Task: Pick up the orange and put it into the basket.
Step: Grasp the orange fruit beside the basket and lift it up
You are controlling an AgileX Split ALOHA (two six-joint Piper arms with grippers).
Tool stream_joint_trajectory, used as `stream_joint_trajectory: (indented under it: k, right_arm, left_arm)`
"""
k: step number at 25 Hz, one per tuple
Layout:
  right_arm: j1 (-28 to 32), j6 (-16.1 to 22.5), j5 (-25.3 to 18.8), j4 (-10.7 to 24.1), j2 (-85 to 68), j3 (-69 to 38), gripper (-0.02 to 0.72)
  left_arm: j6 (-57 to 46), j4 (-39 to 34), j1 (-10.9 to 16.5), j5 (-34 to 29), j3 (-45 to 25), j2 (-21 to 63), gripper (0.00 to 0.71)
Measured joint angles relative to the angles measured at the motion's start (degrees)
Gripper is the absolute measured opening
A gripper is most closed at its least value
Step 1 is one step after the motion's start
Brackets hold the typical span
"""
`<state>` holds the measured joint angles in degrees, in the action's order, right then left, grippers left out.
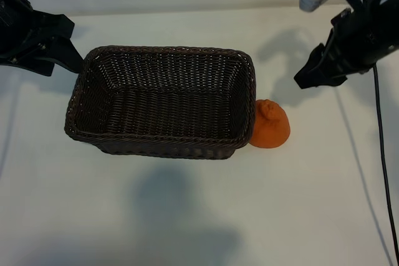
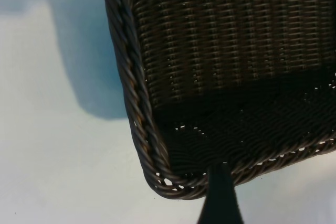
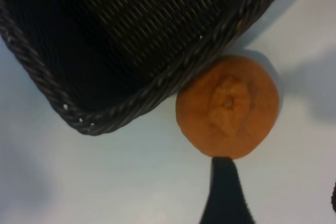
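Note:
The orange (image 1: 270, 126) lies on the white table against the right end of the dark wicker basket (image 1: 162, 51), its knobbly stem end up. My right gripper (image 1: 310, 76) hangs open above the table, behind and to the right of the orange, with nothing in it. In the right wrist view one dark finger (image 3: 226, 195) points at the orange (image 3: 228, 106), which touches the basket's rim (image 3: 157, 95). My left gripper (image 1: 67, 57) stays open and holds nothing at the basket's back left corner. One of its fingers (image 2: 220, 200) shows over the basket's rim (image 2: 134, 103).
The basket holds nothing. A black cable (image 1: 383, 154) hangs down from the right arm along the table's right side. Bare white table (image 1: 187, 216) stretches in front of the basket and the orange.

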<state>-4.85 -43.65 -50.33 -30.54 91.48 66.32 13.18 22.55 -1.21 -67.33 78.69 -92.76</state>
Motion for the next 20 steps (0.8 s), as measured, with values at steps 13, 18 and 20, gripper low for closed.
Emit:
stream_joint_trajectory:
  k: [13, 18, 20]
  right_arm:
    - [-0.72, -9.57, 7.47, -7.84, 0.13, -7.55, 0.468]
    - [-4.13, -12.6, 11.6, -9.0, 2.45, -9.17, 0.468]
    - [-5.58, -12.97, 13.43, -9.09, 4.83, -10.0, 0.468]
  left_arm:
    - [0.07, 0.0, 0.0, 0.0, 0.0, 0.0, 0.558]
    - [1.14, 0.0, 0.0, 0.0, 0.0, 0.0, 0.558]
    - [1.42, -0.05, 0.0, 0.0, 0.0, 0.0, 0.558]
